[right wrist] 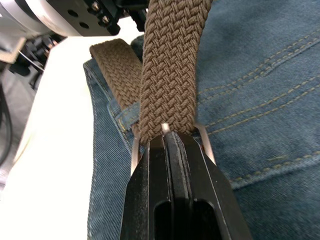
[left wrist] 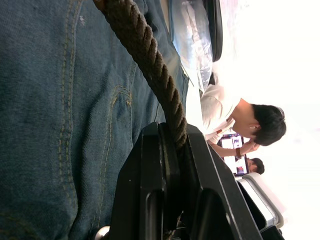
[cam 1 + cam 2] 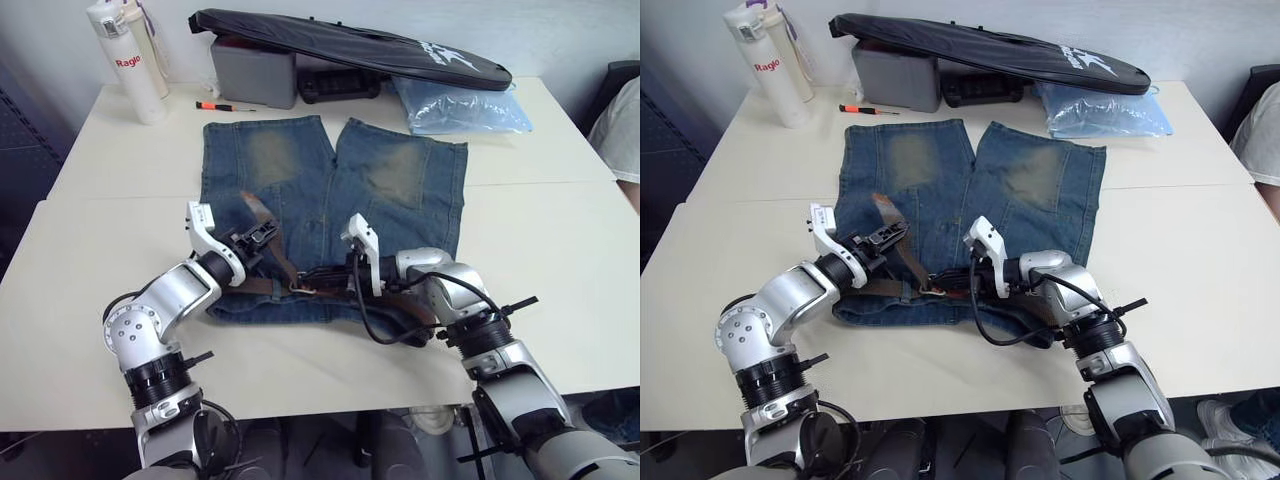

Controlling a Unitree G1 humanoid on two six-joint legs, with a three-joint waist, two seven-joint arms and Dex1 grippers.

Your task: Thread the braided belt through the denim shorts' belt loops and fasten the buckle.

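Note:
The denim shorts (image 3: 400, 190) lie flat on the white table, waistband toward me. The braided belt (image 3: 283, 262) runs along the waistband, and its tan tip (image 3: 250, 205) lies up the left leg. My left gripper (image 3: 262, 238) is shut on the brown strap (image 2: 150, 60), just above the waistband's left part. My right gripper (image 3: 318, 275) is shut at the buckle (image 1: 206, 145) in the middle of the waistband. There the strap (image 1: 170, 65) passes through the metal frame and the prong tip shows at my fingertips. A belt loop (image 1: 127, 114) crosses the strap beside the buckle.
At the back of the table stand a white bottle (image 3: 128, 60), a grey box (image 3: 255, 75), a long black bag (image 3: 350, 45) and a pale blue plastic bag (image 3: 460, 108). A red screwdriver (image 3: 225, 105) lies near the shorts' hem. A person (image 3: 620, 120) sits at the right edge.

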